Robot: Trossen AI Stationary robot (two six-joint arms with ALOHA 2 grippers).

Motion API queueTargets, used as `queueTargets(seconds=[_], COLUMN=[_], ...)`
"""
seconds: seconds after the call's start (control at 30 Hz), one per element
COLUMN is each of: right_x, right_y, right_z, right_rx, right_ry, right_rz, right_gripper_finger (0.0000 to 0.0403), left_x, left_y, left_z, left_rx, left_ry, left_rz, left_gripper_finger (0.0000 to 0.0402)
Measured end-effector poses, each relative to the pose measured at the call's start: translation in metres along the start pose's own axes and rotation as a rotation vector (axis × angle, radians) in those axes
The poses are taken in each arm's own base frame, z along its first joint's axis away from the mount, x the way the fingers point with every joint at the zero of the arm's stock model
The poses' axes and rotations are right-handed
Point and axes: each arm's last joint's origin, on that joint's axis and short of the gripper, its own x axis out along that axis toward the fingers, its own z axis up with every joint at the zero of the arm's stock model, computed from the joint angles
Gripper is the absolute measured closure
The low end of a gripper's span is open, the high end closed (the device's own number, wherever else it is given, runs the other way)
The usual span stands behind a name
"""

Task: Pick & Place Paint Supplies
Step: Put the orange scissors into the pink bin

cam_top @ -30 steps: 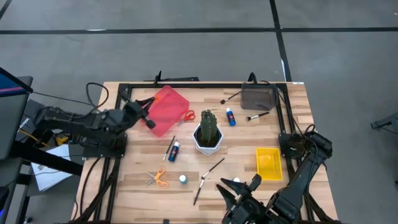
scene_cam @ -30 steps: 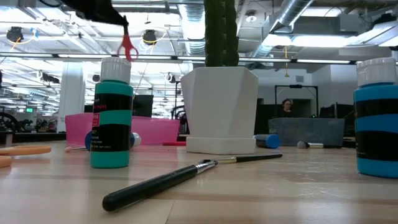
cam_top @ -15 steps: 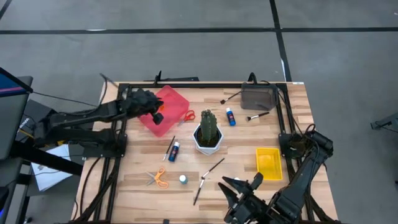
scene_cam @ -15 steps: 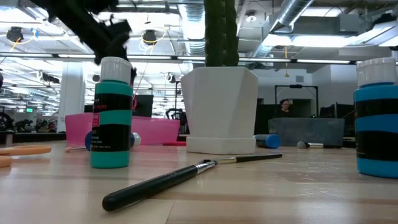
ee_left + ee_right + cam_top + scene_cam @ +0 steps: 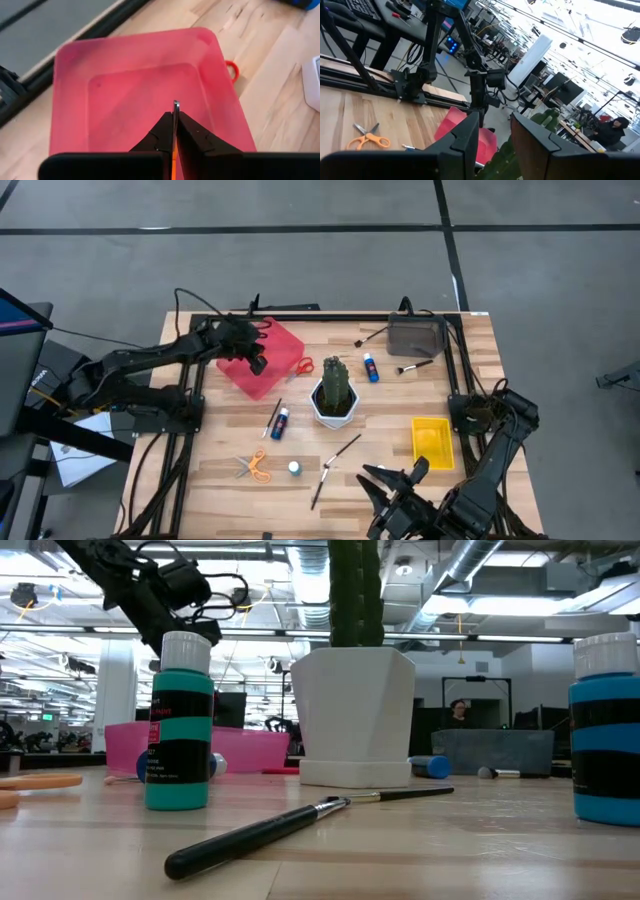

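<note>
The bench (image 5: 400,435) carries a pink tray (image 5: 262,356), with the left hand (image 5: 256,365) above it. The left wrist view alone shows its fingers (image 5: 192,140) clamped on a thin scissor blade (image 5: 175,117). The right hand (image 5: 395,478) waits at the near edge, fingers apart. Orange scissors (image 5: 256,466), a brush (image 5: 337,455) and a bottle (image 5: 279,423) lie around the cactus (image 5: 335,383).

On the table (image 5: 480,380), the cactus pot (image 5: 335,406) stands at centre, the tray (image 5: 262,370) to its left, the scissors (image 5: 252,466) nearer the front, and the bin (image 5: 432,442) to its right.
</note>
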Motion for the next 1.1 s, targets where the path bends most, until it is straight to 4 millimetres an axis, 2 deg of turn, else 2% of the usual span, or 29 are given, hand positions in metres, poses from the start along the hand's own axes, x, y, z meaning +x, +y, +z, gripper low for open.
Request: queueTargets(seconds=[0.3, 0.7, 1.1], right_x=[0.0, 0.0, 0.0], right_y=[-0.0001, 0.0001, 0.0002], right_z=[-0.0005, -0.0006, -0.0007], right_rx=[0.0, 0.0, 0.007], right_ry=[0.0, 0.0, 0.0], right_rz=[0.0, 0.0, 0.0], right_gripper_finger=[0.0294, 0.0294, 0.0294], left_x=[0.0046, 0.0044, 0.0071], left_y=[-0.0018, -0.0027, -0.0012], left_z=[-0.0067, -0.0034, -0.0033], left_rx=[0.03, 0.097, 0.142], left_ry=[0.078, 0.037, -0.011], left_rz=[-0.052, -0.08, -0.026], left_gripper_finger=[0.0396, 0.0392, 0.0321])
